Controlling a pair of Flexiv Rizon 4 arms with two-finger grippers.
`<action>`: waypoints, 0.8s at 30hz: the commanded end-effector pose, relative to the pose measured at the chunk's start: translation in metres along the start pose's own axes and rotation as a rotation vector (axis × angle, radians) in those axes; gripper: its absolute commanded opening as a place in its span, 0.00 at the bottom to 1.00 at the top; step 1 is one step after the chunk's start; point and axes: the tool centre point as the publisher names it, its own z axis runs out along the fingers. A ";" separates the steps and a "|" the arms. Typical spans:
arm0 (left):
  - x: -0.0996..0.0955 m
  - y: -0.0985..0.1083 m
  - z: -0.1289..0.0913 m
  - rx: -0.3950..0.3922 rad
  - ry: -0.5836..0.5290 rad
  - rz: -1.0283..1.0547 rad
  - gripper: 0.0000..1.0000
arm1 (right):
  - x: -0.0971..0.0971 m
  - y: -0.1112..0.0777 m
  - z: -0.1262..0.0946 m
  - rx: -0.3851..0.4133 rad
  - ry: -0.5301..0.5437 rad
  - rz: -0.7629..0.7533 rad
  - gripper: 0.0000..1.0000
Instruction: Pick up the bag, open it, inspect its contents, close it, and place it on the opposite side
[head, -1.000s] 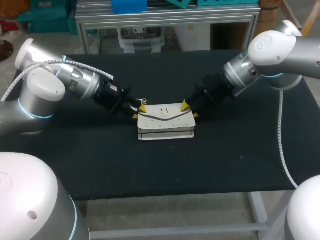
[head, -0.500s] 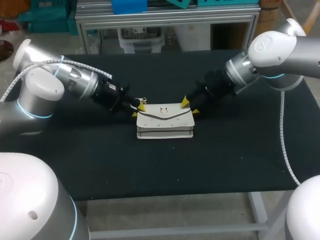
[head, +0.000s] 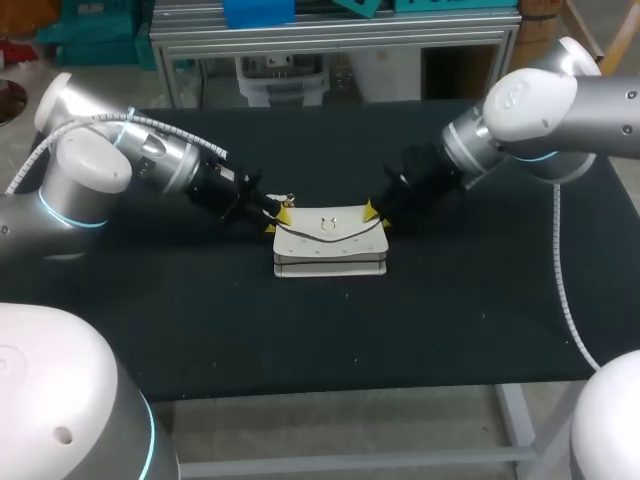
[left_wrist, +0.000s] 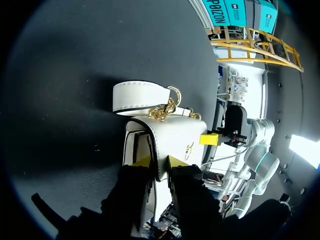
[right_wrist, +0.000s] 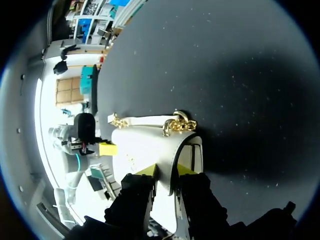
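On the black table (head: 200, 320) the white bag (head: 330, 243) lies near the middle, your left gripper (head: 277, 217) and right gripper (head: 377, 216) each clamped on one end of it, so raise both together and level, lest uneven pull twist the flap (left_wrist: 176, 137).

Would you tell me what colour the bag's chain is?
The chain on the bag is gold, clearest in the right wrist view.

Robotics lab: left arm (head: 100, 175) and right arm (head: 540, 110) flank a black table (head: 320, 330).
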 end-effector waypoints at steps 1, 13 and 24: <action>-0.005 0.004 -0.006 0.013 0.003 0.014 0.72 | -0.007 -0.004 -0.004 -0.017 -0.009 -0.004 0.29; 0.003 -0.001 -0.017 -0.016 0.072 0.044 0.50 | -0.001 0.003 -0.010 -0.049 -0.001 0.005 0.44; 0.005 -0.003 -0.002 -0.046 0.047 0.039 0.41 | 0.004 0.002 -0.002 -0.047 0.002 0.008 0.44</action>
